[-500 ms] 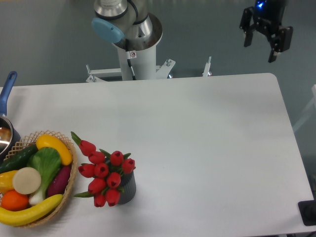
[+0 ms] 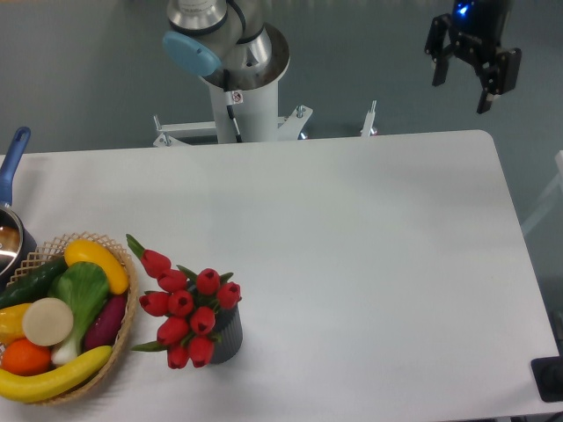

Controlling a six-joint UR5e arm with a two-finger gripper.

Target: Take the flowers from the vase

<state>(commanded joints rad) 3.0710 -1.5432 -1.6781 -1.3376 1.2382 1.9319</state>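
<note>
Camera view from above is showing the gripper (image 2: 460, 82) hanging past the table's far right corner, off the white surface, with its two dark fingers spread apart and nothing between them. Going by this, the approach step is only beginning: the flowers (image 2: 186, 306) are sitting well apart from the tool, close to the table's (image 2: 369, 264) front edge and toward its left end, with their stems down in the vase (image 2: 227, 338), which is standing upright. The next move is likely calling for a long diagonal travel across to the front-left, then a descent over the blooms so the fingers are closing on the stems or gathered heads rather than on the ribbed rim. One vase is showing, and about nine red buds are counting out in the bunch, with one bud and leaf leaning out toward the wicker basket (image 2: 126, 330), which is lying just beside it at the left edge. One basket is holding produce: one banana, one orange, one cucumber and several other pieces. One blue-handled pot (image 2: 10, 180) is poking in at the left edge.
</note>
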